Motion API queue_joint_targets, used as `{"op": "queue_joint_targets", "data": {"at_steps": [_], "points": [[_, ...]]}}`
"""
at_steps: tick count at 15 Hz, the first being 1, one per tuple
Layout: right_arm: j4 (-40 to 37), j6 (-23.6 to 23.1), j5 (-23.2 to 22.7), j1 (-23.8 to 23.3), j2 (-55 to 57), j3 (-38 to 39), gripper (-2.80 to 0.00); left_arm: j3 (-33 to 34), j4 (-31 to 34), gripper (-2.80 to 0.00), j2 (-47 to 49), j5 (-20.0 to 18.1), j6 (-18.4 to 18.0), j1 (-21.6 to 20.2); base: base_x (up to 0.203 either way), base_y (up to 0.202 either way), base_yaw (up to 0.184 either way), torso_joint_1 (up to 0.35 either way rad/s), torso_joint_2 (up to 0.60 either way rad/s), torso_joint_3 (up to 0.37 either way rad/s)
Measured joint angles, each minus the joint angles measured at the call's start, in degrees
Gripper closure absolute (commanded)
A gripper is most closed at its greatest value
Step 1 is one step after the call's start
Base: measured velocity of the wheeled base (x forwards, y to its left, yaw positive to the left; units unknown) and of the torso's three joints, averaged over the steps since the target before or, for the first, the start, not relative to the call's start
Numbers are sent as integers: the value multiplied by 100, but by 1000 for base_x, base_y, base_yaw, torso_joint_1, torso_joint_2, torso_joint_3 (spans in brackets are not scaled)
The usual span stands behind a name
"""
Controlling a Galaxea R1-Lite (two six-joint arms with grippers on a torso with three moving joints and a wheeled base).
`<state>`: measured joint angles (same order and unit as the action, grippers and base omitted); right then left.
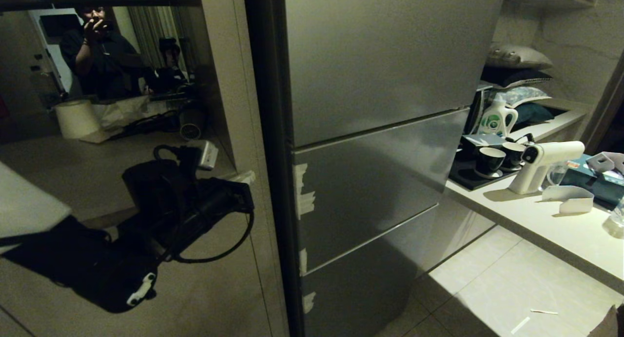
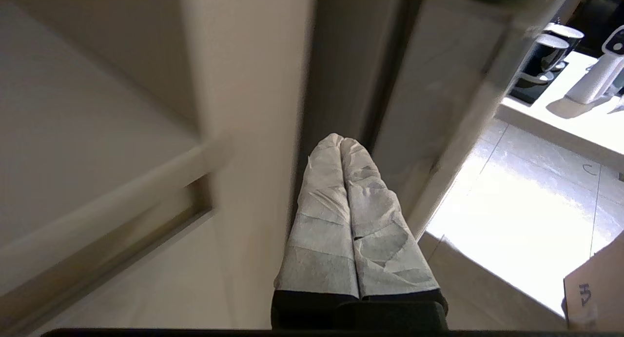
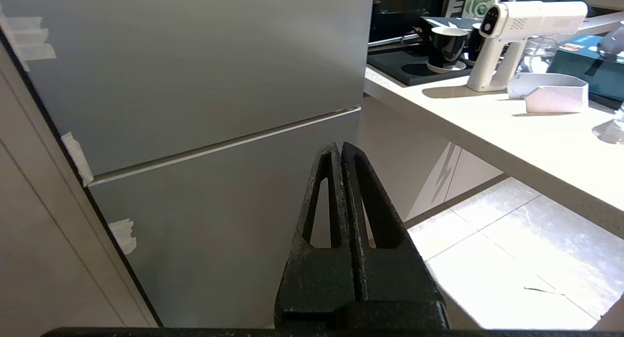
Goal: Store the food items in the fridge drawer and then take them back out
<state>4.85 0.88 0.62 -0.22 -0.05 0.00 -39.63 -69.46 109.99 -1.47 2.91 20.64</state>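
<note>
A: So, where does the fridge [image 1: 370,132] stand?

B: Centre of the head view, all its grey fronts closed. I count three fronts there, split by two seams. The fridge drawer is one of the lower ones, so it can be seen in the head view.

A: And the left gripper [image 2: 340,143]?

B: In the left wrist view its two paper-wrapped fingers [image 2: 321,220] are pressed together with nothing between them, pointing at the dark gap beside the fridge's edge. In the head view the left arm [image 1: 185,205] is the dark mass at lower left, in front of the beige cabinet panel [image 1: 229,288].

A: The right gripper [image 3: 340,146]?

B: Two black fingers [image 3: 375,205], pressed together and empty, pointing at the lower fridge fronts. It does not show in the head view.

A: What is on the bench [image 1: 546,225]?

B: At the right of the head view: two dark cups [image 1: 490,161] on a black tray [image 1: 465,178], one white handheld sprayer [image 1: 541,164], one white detergent bottle [image 1: 497,118], one teal box [image 1: 587,178] and one small white container [image 1: 570,199].

A: Anything else?

B: Four strips of tape [image 1: 303,203] along the fridge's left edge, and one person [image 1: 100,54] at upper left.
</note>
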Motion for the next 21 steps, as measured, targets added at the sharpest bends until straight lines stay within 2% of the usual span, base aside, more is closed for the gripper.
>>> {"op": "queue_joint_targets", "data": {"at_steps": [10, 21], "points": [[0, -2, 0, 1, 0, 0, 0, -866, 23, 0, 592, 414, -30, 535, 0, 0, 0, 0, 0, 0], [2, 0, 0, 0, 0, 0, 0, -1251, 17, 0, 982, 430, -101, 688, 0, 0, 0, 0, 0, 0]]}}
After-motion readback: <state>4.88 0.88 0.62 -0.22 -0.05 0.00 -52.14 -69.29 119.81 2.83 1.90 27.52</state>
